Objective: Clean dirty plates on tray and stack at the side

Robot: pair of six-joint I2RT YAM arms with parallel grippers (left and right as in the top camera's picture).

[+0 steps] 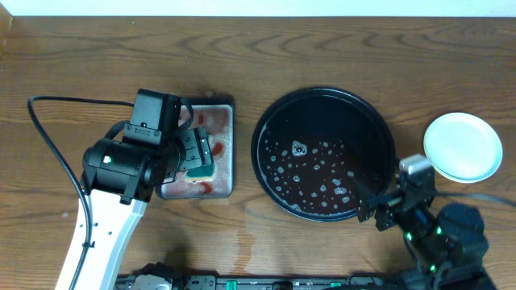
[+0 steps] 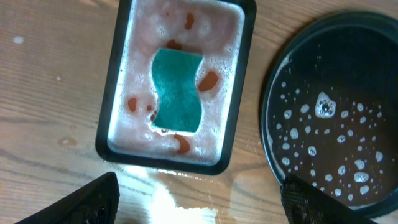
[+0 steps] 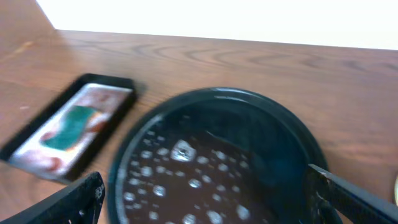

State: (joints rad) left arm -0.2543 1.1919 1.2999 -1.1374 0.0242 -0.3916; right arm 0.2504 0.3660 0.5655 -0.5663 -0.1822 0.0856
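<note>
The round black tray (image 1: 260,141) sits mid-table holding only soapy water droplets; no plates are on it. It also shows in the left wrist view (image 2: 267,118) and the right wrist view (image 3: 217,93). A pale mint-white plate (image 1: 463,147) lies on the bare tabletop to the tray's right; I cannot tell whether others lie beneath it. My left gripper (image 1: 189,153) (image 2: 199,193) is open and empty above the near end of the rectangular tray. My right gripper (image 1: 371,201) (image 3: 205,193) is open and empty over the round tray's near right rim.
A small rectangular black tray (image 1: 230,145) (image 2: 112,124) with reddish foam holds a green sponge (image 2: 178,90) (image 1: 199,167), left of the round tray. It also shows in the right wrist view (image 3: 25,143). A wet patch (image 2: 186,199) lies on the wood near it.
</note>
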